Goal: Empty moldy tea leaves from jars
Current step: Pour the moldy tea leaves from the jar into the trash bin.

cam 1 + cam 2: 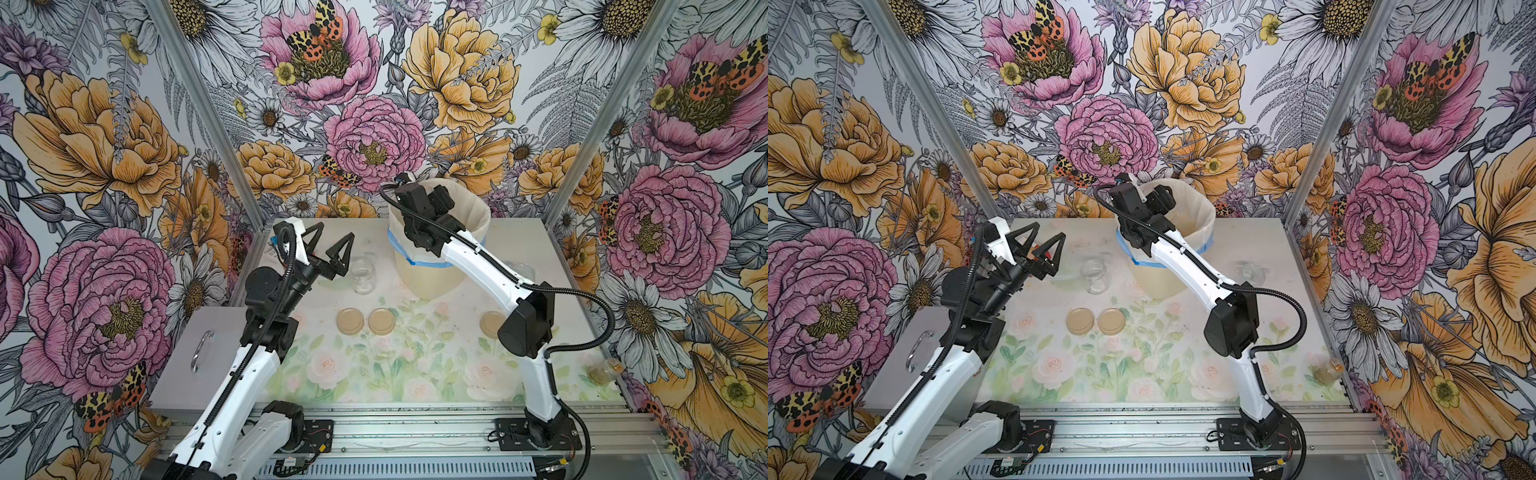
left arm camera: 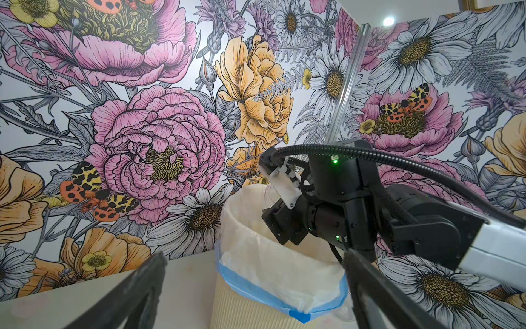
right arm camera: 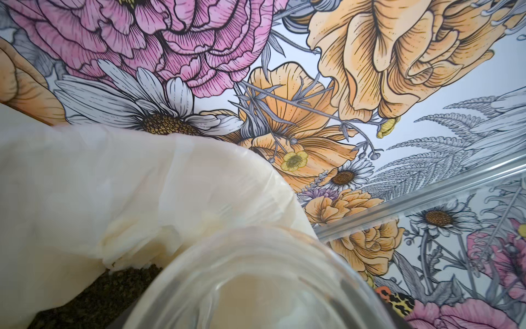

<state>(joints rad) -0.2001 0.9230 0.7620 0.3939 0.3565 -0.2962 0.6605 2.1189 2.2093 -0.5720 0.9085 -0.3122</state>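
Right pincer (image 1: 442, 208) grasps a tipped jar (image 3: 256, 284) over the bin (image 1: 424, 278) at the surface's (image 1: 374, 374) 12 o'clock edge. Tea leaves (image 3: 108, 290) lie inside its bag. Left pincer (image 1: 336, 229) hangs released at 10 o'clock, just beside an empty jar (image 1: 363, 276). Lids (image 1: 350, 320) lie mid-surface, bare surface at 6 o'clock, and a small glass container (image 1: 606, 371) hugs the 4 o'clock edge.

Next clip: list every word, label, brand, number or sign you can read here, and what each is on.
No readable text in any view.
Bin, grey box: unmarked.
Empty upright jar, jar over the bin, two tan lids: no labels.
Far-right jar: too blurred to tell.
Small board at the front: any print too small to read.
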